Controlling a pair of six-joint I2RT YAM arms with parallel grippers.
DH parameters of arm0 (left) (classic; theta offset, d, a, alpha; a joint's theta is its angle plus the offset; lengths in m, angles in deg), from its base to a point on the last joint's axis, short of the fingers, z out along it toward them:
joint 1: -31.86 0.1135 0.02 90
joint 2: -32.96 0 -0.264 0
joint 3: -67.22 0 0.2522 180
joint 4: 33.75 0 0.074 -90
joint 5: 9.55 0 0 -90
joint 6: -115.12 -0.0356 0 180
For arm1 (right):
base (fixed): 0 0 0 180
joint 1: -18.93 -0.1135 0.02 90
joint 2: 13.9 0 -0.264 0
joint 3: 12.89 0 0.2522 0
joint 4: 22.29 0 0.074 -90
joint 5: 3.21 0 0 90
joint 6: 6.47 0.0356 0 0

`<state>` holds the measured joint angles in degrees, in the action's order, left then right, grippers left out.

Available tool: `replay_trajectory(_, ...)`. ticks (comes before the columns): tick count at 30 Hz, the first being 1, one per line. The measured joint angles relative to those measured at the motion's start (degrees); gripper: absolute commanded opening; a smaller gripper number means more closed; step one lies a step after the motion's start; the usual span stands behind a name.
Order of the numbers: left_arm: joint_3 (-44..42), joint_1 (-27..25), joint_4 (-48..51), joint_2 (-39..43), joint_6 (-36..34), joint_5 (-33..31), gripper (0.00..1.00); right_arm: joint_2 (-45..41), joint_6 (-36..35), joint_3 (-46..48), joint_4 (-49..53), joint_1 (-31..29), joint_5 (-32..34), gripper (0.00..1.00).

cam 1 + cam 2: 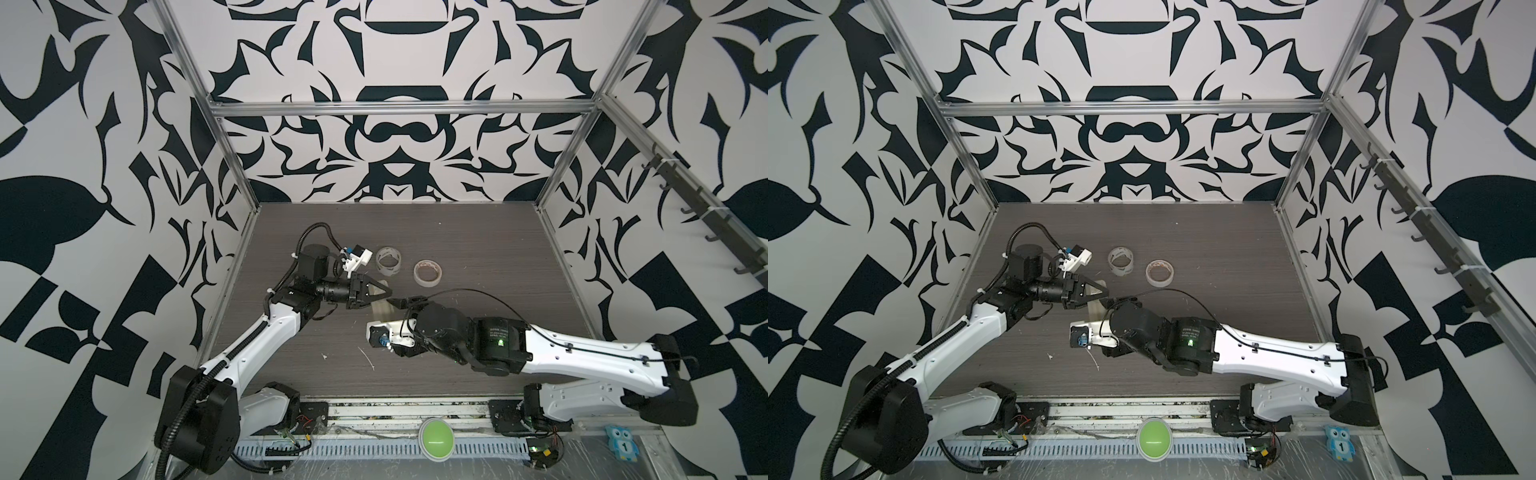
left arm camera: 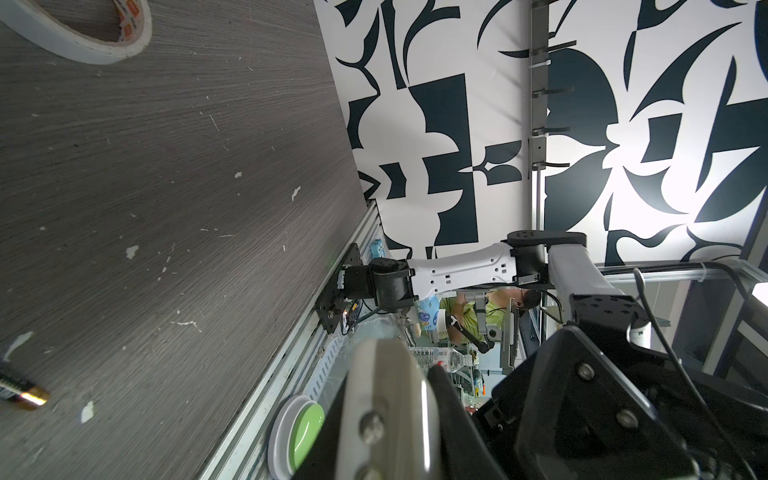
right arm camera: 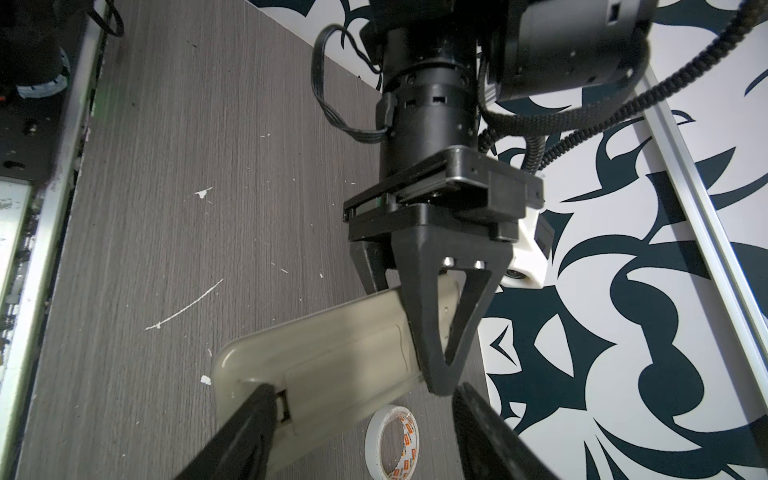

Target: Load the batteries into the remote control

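The white remote control (image 3: 332, 345) is held above the table with its back towards the right wrist camera; in both top views only a pale strip of it (image 1: 380, 311) (image 1: 1096, 311) shows. My left gripper (image 1: 384, 294) (image 1: 1105, 296) (image 2: 428, 415) is shut on one end of it, one finger across the back. The battery cover (image 3: 353, 370) sits in place on the back. My right gripper (image 3: 363, 390) (image 1: 402, 301) (image 1: 1121, 300) is open, one fingertip (image 3: 266, 395) at the notch on the cover's end. One dark battery with a gold end (image 2: 25, 392) lies on the table in the left wrist view.
Two tape rolls (image 1: 388, 261) (image 1: 428, 272) lie on the dark wood table (image 1: 478, 249) just behind the grippers; one of them (image 3: 392, 440) shows under the remote. White paint flecks (image 1: 368, 357) dot the table. A green button (image 1: 436, 436) sits on the front rail.
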<state>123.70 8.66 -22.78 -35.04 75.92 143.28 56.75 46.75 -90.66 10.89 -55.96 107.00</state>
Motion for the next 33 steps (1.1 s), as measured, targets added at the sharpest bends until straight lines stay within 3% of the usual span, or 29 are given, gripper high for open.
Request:
replay_trajectory(20,0.02,-0.22,0.07,-0.04,0.20,1.44,0.00,-1.01,-0.59,0.48,-2.23,0.07,1.40,0.71)
replay_trajectory(33,0.02,-0.22,0.13,-0.04,0.15,1.57,0.00,-3.32,0.70,0.87,-1.25,0.07,-2.89,0.72)
